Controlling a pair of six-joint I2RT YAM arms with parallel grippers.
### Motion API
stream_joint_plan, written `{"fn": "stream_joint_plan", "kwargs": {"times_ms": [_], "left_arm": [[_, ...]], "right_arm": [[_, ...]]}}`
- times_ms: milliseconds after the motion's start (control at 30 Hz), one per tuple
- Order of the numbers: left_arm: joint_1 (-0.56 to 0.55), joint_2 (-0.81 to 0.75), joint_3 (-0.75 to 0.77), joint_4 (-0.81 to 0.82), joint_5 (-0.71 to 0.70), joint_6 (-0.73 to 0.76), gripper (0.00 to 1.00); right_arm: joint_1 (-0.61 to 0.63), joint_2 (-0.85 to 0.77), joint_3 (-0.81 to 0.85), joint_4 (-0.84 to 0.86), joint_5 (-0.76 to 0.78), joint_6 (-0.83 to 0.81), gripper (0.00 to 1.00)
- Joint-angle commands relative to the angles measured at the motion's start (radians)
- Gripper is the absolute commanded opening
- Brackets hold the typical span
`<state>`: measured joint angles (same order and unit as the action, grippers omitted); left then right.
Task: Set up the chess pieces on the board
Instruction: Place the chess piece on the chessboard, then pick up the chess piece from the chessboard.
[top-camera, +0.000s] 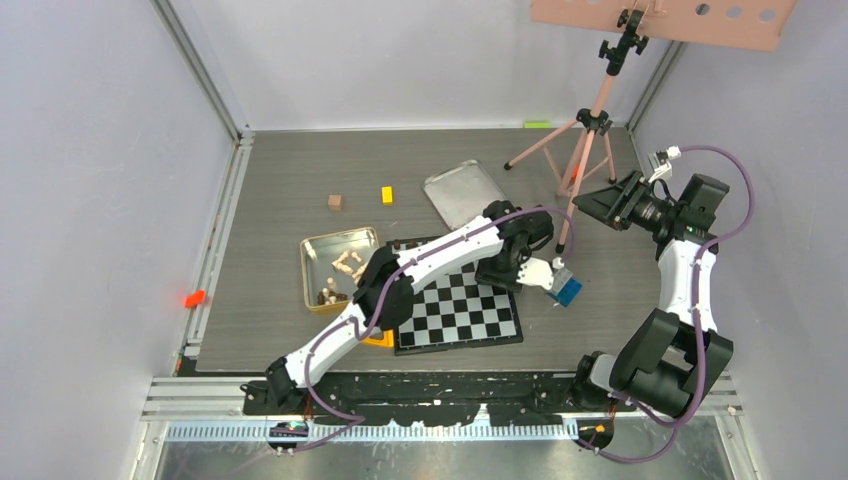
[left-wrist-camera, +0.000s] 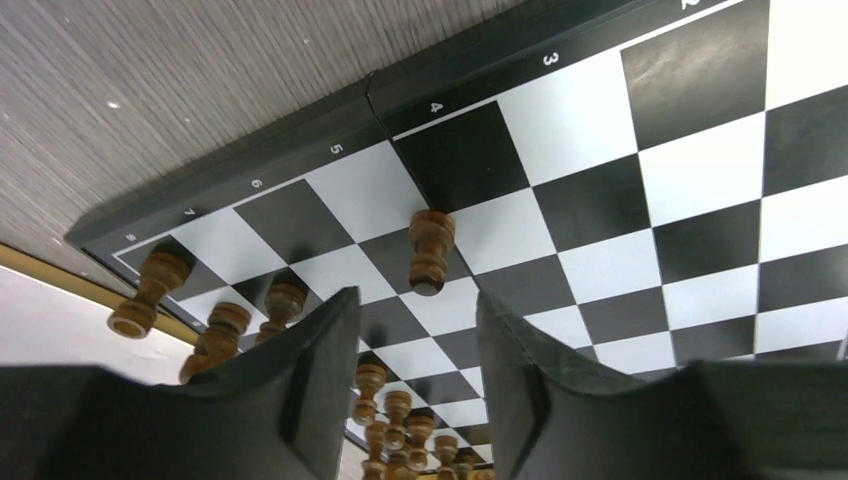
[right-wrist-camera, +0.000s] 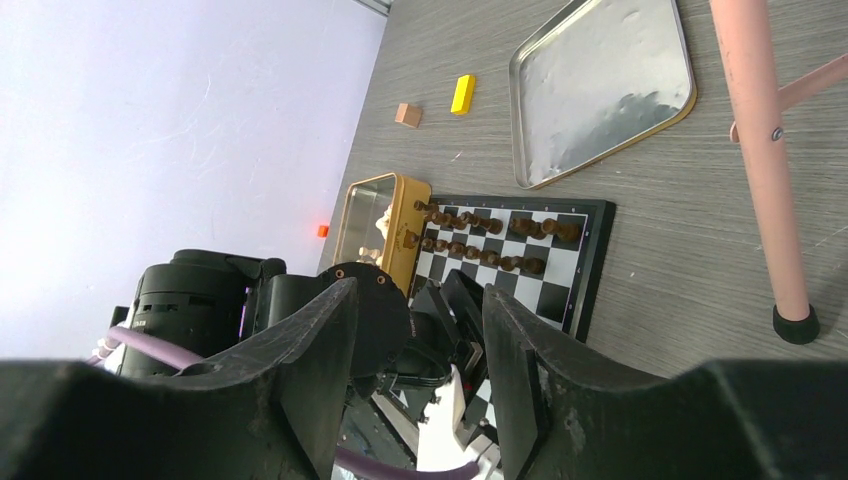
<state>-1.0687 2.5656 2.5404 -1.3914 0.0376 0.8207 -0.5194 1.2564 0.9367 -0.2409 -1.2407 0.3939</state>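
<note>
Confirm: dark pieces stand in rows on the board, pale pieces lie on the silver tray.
No: the pale pieces lie in the gold tin, not the silver tray; the top view shows it. The dark pieces do stand in rows on the board.

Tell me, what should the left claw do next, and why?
Probably lift straight up and back. The left claw is open, and the dark piece in front of it stands upright on the board, apparently free of its fingers. Pale pieces lie in the gold tin to fetch.
</note>
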Motion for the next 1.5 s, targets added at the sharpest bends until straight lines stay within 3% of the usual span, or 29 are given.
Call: {"fn": "stream_joint_plan", "kwargs": {"times_ms": [0,133,200,300,400,500,700,800,933,1200,1467], "left_arm": [[-0.005,-0.065,-0.006,0.012,-0.020,-0.011,0.53],[-0.002,-0.143,-0.063,0.033,-0.029,-0.033,0.63],[0.011,-0.207,-0.119,0.047,-0.056,-0.069,0.67],[0.055,-0.343,-0.272,0.090,-0.012,-0.127,0.70],[0.114,-0.514,-0.454,0.163,0.020,-0.173,0.71],[0.197,-0.672,-0.643,0.248,0.059,-0.231,0.71],[0.429,-0.908,-0.886,0.370,0.174,-0.342,0.72],[0.535,-0.965,-0.926,0.367,0.245,-0.390,0.72],[0.621,-1.019,-0.962,0.373,0.271,-0.426,0.72],[0.684,-1.082,-1.012,0.389,0.281,-0.434,0.72],[0.702,-1.084,-1.019,0.391,0.297,-0.433,0.72]], "right_arm": [[-0.007,-0.030,0.006,0.009,-0.012,-0.021,0.55],[-0.007,-0.032,0.032,-0.041,0.018,-0.082,0.54],[-0.007,-0.029,0.075,-0.219,0.050,-0.206,0.54],[-0.001,-0.011,0.129,-0.386,0.094,-0.415,0.55],[0.014,-0.001,0.149,-0.472,0.160,-0.507,0.55],[0.112,-0.010,0.143,-0.515,0.263,-0.623,0.55],[0.481,-0.030,0.080,-0.463,0.613,-0.707,0.56],[0.697,0.027,0.079,-0.432,0.739,-0.727,0.56],[0.863,0.141,0.110,-0.411,0.882,-0.746,0.56],[1.004,0.276,0.134,-0.412,1.012,-0.767,0.55],[1.029,0.328,0.135,-0.403,1.034,-0.768,0.47]]}}
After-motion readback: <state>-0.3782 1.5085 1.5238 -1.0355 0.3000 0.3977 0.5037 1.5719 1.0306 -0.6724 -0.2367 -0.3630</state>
